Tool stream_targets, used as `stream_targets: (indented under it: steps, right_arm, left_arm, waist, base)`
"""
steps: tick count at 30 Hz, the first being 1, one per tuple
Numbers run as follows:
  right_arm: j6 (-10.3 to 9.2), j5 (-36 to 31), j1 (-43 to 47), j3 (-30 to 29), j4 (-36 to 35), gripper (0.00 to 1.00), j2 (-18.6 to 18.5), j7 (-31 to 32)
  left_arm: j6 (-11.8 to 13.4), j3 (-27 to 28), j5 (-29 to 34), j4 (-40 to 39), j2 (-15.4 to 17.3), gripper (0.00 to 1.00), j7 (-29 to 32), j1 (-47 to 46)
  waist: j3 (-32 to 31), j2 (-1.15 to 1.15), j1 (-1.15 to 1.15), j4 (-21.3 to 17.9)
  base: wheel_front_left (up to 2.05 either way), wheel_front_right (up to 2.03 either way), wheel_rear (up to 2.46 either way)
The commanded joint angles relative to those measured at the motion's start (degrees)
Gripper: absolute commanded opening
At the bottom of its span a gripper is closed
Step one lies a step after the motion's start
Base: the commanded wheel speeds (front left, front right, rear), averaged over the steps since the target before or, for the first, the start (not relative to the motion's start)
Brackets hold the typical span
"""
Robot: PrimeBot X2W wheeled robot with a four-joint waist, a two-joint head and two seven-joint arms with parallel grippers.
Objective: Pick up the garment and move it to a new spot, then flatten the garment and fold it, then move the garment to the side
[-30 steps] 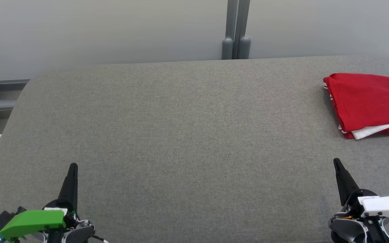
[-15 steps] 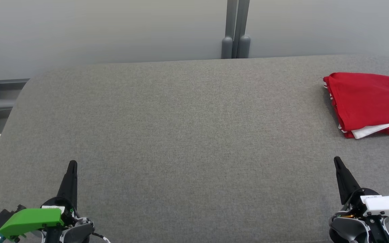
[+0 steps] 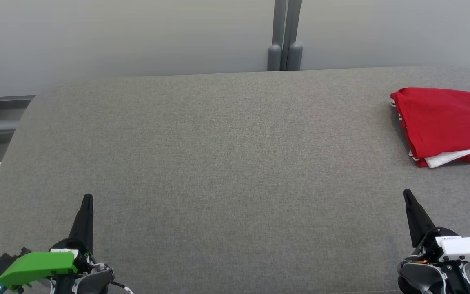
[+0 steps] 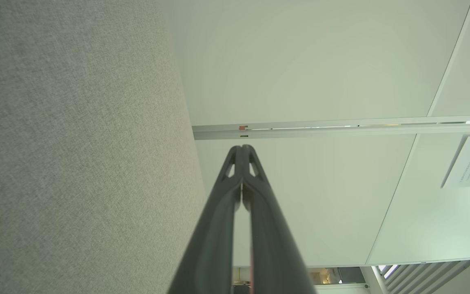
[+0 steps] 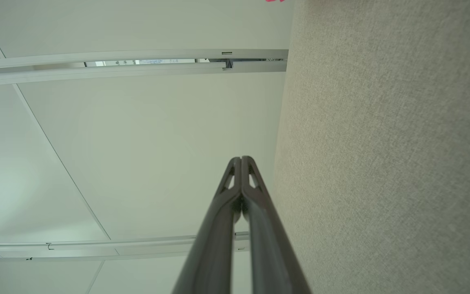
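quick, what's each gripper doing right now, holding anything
Left gripper: closed, holding nothing.
Right gripper: closed, holding nothing; the folded red garment lies apart from it.

Compared with a second ago, the left gripper (image 3: 88,197) is still in the same place over the grey table (image 3: 235,163). The right gripper (image 3: 406,192) has not moved either.
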Motion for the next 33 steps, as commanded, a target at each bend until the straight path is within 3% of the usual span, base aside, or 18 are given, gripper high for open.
stream_targets:
  steps: [1, 33]
  right_arm:
    - [0.02, 0.2, -0.4, -0.2, -0.3, 0.0, -0.2, 0.1]
    - [0.02, 0.1, -0.4, -0.1, -0.3, 0.0, -0.2, 0.1]
  left_arm:
    - [0.0, 0.2, -0.2, -0.2, 0.2, 0.0, 0.2, -0.6]
    - [0.0, 0.2, -0.2, -0.2, 0.2, 0.0, 0.2, -0.6]
  waist:
    - [0.0, 0.0, 0.0, 0.0]
    - [0.0, 0.0, 0.0, 0.0]
  base:
    - [0.0, 0.0, 0.0]
    - [0.0, 0.0, 0.0]
